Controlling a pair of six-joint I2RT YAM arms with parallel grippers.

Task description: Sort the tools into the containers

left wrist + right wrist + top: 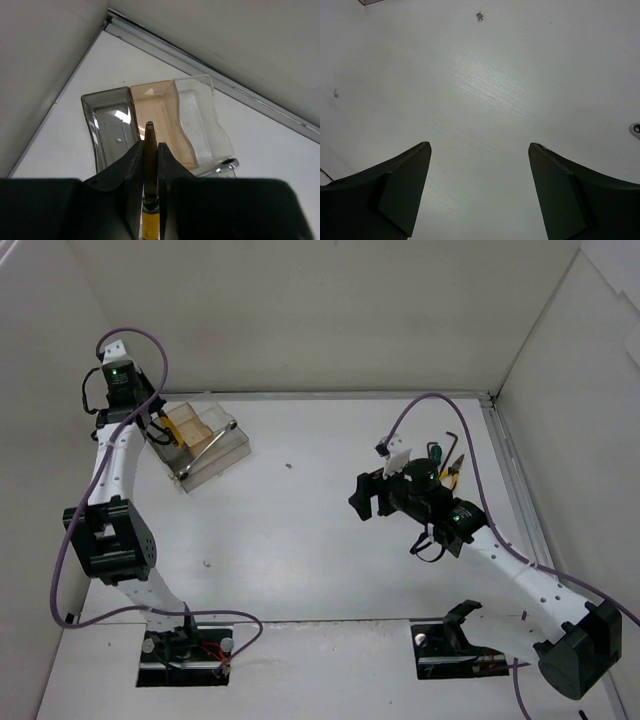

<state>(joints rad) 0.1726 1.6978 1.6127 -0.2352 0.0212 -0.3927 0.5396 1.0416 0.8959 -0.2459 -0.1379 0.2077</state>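
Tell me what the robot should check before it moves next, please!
1. Grip: the left pincer is shut on the tool: ok.
2. Aim: the tool points at the tray: ok.
3. Compartment chosen: not ok; the tip sits over the wall between the grey compartment and the tan compartment.
4. The right pincer is open and empty: ok.
5. The right pincer is over a tool: not ok; only bare table lies beneath.

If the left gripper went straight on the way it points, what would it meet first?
Probably the organiser tray, near the wall between its grey and tan compartments; the held yellow-handled tool would touch first.
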